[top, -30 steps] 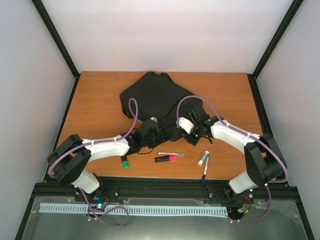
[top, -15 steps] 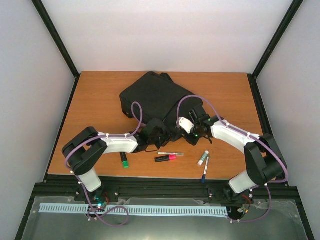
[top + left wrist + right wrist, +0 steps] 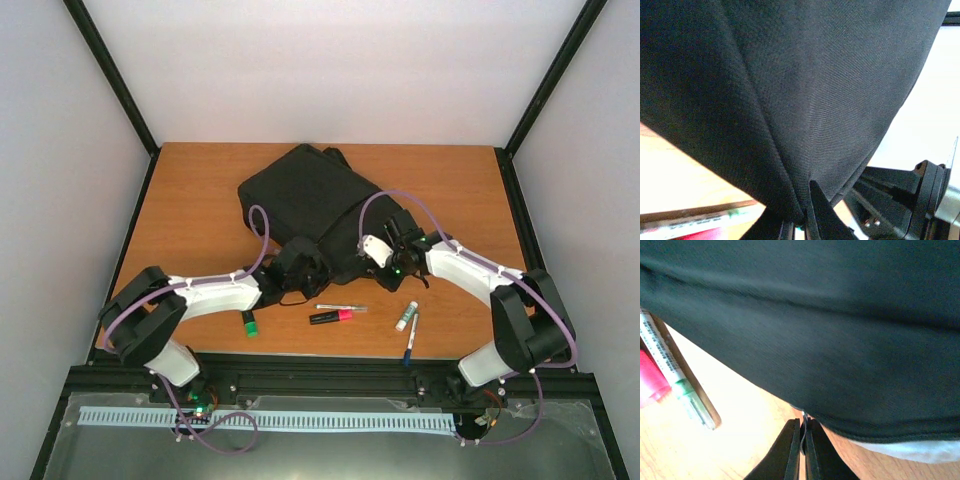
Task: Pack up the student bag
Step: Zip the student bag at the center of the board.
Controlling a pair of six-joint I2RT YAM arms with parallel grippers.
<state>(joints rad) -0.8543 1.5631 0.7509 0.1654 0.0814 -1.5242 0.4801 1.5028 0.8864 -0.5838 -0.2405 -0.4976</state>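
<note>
The student bag [image 3: 310, 205] is a large black fabric backpack lying mid-table. At its near edge, my left gripper [image 3: 308, 264] is shut on a fold of the bag's black cloth. In the left wrist view that cloth [image 3: 805, 100] fills the frame and runs down between the jaws of the left gripper [image 3: 802, 220]. My right gripper [image 3: 368, 264] sits at the bag's near right edge. In the right wrist view the right gripper [image 3: 802, 432] is shut on a thin metal zip pull hanging from the bag's hem [image 3: 850, 390].
Loose stationery lies in front of the bag: a green marker [image 3: 248, 323], a thin pen [image 3: 341, 307], a pink highlighter [image 3: 332, 316], a white marker [image 3: 405, 316] and a blue pen [image 3: 411, 340]. The table's front edge is just in front of them.
My left gripper has closed on the bag's fabric, after the left arm reached right and drew back a little. The right arm has barely shifted and kept its grip.
</note>
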